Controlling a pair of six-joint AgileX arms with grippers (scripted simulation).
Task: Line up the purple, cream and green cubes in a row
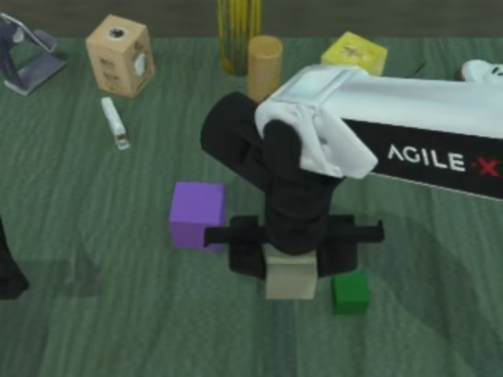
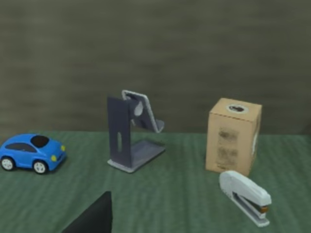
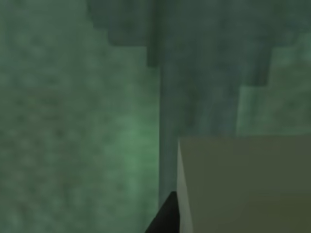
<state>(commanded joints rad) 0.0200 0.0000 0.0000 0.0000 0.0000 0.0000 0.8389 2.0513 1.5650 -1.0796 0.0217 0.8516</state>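
The cream cube point(image 1: 291, 276) sits between the fingers of my right gripper point(image 1: 291, 267), which is shut on it from above. In the right wrist view the cream cube point(image 3: 243, 184) fills the near corner, with one dark finger point(image 3: 166, 217) pressed against its side. The purple cube point(image 1: 196, 214) rests on the table to the left and slightly farther back. Just right of the cream cube, apart from it, stands the small green cube point(image 1: 350, 292). My left arm point(image 1: 8, 271) is parked at the table's left edge.
Along the back stand a tan carton point(image 1: 119, 55), a white stapler point(image 1: 115, 122), a grey phone stand point(image 1: 23, 59), an orange cylinder point(image 1: 265, 67), a yellow striped object point(image 1: 238, 31) and a yellow printed cube point(image 1: 354, 53). A blue toy car point(image 2: 31, 153) shows in the left wrist view.
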